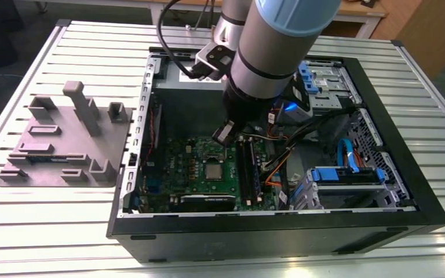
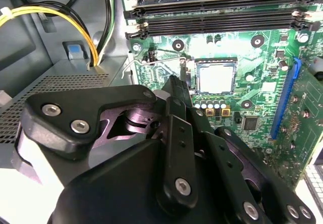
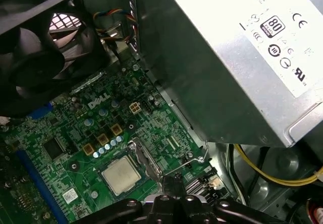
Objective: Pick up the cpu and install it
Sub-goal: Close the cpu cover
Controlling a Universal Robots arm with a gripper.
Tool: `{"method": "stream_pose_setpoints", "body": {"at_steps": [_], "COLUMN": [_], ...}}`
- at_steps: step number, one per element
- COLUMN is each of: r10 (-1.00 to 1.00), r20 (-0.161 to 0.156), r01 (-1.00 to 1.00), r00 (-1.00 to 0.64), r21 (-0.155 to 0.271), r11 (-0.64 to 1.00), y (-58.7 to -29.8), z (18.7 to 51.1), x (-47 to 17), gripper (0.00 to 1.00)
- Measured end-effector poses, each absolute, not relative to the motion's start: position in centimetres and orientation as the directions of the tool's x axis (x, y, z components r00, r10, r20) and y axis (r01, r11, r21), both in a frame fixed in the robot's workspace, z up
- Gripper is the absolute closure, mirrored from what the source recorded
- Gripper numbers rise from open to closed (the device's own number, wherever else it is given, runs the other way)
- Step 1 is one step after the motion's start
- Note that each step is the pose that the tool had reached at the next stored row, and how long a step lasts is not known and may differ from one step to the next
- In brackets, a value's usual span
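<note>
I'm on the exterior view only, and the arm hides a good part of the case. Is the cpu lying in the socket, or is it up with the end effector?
Observer: In the second wrist view the cpu lies flat in its socket, metal top bare and uncovered.
Operator: Am I over it?
Observer: No. In the first wrist view the end effector is beside the socket, with a silvery metal strip between it and the cpu.
Operator: Cables nearby?
Observer: In the second wrist view yellow cables run down at the side, well away from the socket.
</note>
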State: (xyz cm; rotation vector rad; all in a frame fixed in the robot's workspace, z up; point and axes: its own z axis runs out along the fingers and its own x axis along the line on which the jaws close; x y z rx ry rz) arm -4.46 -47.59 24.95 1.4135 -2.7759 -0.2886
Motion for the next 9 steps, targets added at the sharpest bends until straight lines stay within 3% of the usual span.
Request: {"method": "stream_pose_setpoints", "body": {"at_steps": [9], "r10": [-0.803], "r20": [-0.072], "r01": [-0.801], "r00": [-0.592], "r21": [0.17], "r11": [0.575], "y": [-47.81], "z": [24.95], "x": [-4.46], "gripper": [0.9]}}
